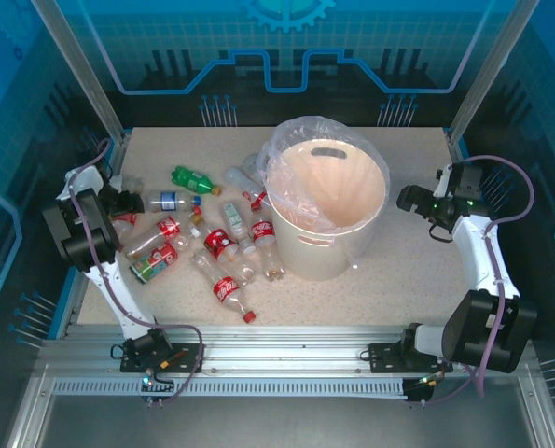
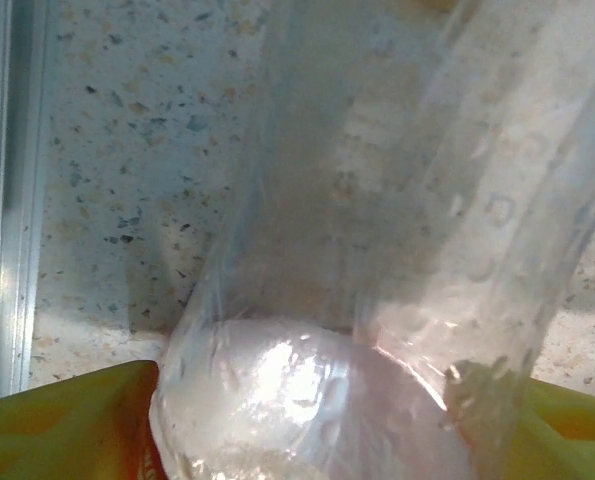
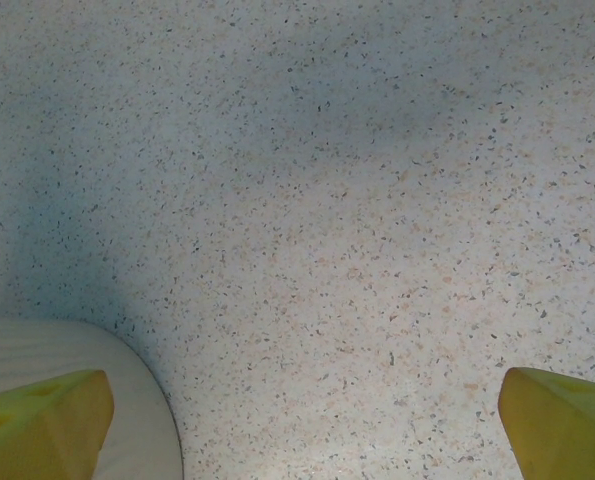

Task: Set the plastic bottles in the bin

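Several clear plastic bottles lie left of the bin (image 1: 307,245): a green one (image 1: 195,179), a blue-labelled one (image 1: 170,200), and red-labelled ones (image 1: 219,243) (image 1: 228,289) (image 1: 261,231). The bin is cream, lined with a clear bag, and looks empty. My left gripper (image 1: 126,207) is low at the table's left edge. Its yellow fingers (image 2: 67,425) stand wide apart on either side of a clear bottle (image 2: 307,390), whose body fills the gap. My right gripper (image 1: 409,198) hovers open just right of the bin, with only bare table between its fingers (image 3: 47,420).
The bin's curved wall (image 3: 77,355) sits close beside my right gripper's left finger. A metal rail (image 2: 2,200) runs along the table's left edge by my left gripper. Glass enclosure walls and frame posts (image 1: 81,75) surround the table.
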